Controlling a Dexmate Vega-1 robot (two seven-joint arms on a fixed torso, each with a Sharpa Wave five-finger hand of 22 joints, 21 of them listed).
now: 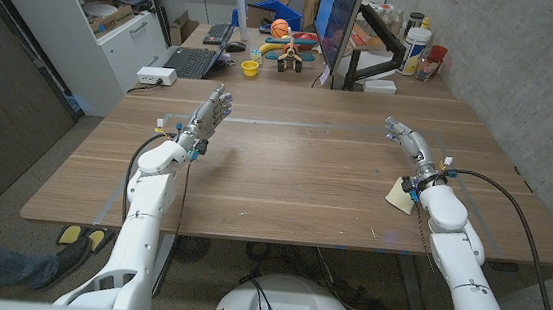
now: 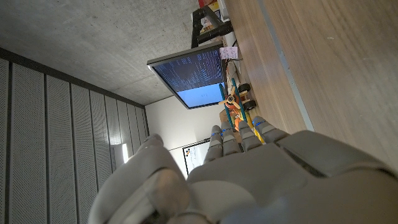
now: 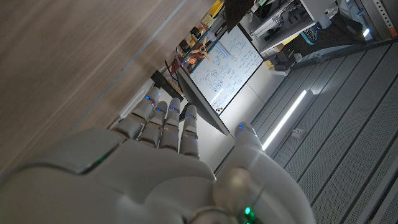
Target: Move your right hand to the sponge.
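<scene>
Wood bench [image 1: 295,177]: soft, light sponge [image 1: 399,196] near its right edge, under your right hand [image 1: 405,142], fingers apart, empty; press gently on top.

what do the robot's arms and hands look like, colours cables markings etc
Both arms have smooth white rounded shells. The left hand and right hand are light grey with small blue marks on the fingers. Each wrist has a dark band with blue bits, and a black cable loops from the right wrist.
</scene>
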